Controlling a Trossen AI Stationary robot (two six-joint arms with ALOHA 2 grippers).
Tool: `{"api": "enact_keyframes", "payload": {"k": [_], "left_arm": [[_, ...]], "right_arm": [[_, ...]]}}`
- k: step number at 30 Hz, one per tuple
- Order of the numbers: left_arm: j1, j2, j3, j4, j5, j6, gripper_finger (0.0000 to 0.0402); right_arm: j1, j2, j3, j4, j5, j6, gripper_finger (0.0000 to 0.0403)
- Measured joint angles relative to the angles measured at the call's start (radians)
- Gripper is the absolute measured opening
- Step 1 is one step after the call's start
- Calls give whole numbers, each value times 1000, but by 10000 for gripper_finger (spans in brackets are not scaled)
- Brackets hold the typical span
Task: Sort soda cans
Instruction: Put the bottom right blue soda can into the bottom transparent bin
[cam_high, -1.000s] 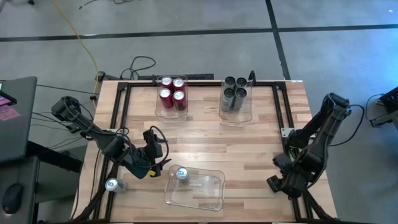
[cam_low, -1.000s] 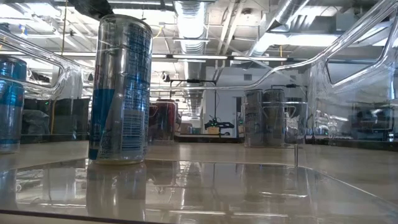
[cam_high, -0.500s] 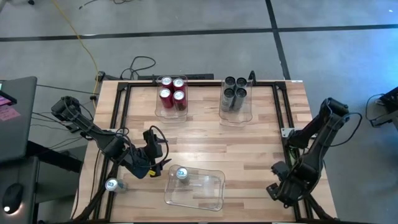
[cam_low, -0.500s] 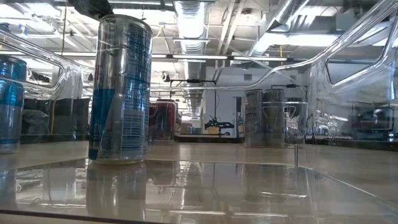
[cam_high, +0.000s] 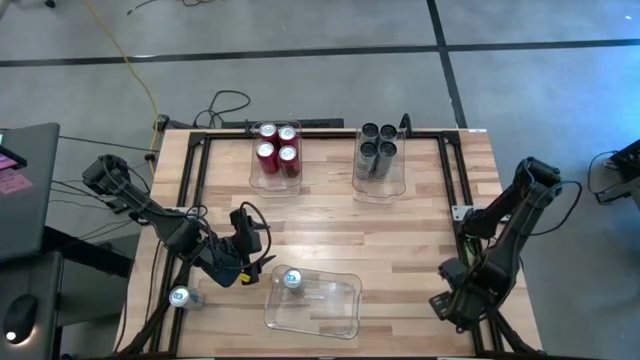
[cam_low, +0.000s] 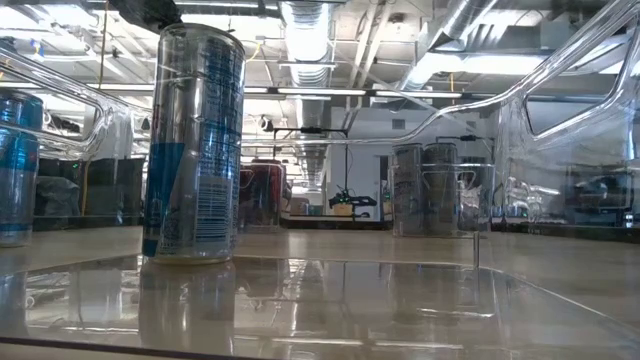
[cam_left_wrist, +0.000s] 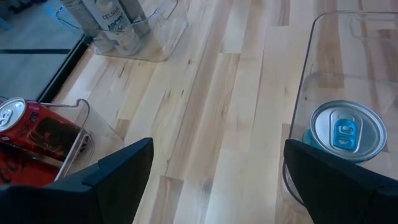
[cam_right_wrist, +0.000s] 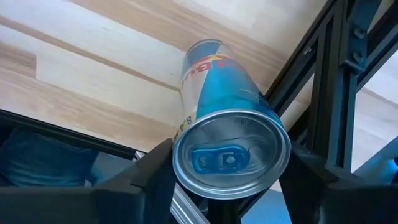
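R gripper (cam_right_wrist: 224, 186) lower, tighter on can (cam_right_wrist: 227, 134)

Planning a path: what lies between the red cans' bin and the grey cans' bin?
Only bare wooden table separates the red cans' bin from the grey cans' bin, as the high view shows.

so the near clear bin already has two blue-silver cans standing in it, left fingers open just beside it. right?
Not quite: the near bin holds one blue-silver can, as the high view shows. The left fingers are open beside it.
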Motion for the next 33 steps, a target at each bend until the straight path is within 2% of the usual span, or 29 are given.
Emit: {"api": "enact_keyframes", "payload": {"k": [3, 7, 18, 23, 33], "left_arm": [[0, 0, 0, 0, 0, -3, 355], [0, -2, 0, 0, 0, -13, 355], [0, -3, 27, -11, -1, -8, 355], [0, -3, 31, -15, -2, -17, 355], [0, -3, 31, -49, 4, -58, 355]], "right_arm": [[-19, 0, 0, -4, -1, -16, 224], [-48, 1, 14, -4, 11, -62, 222], [-150, 2, 233, -133, 202, -274, 220], [-227, 4, 330, -153, 274, -420, 221], [-411, 188, 595, -178, 254, -818, 221]]}}
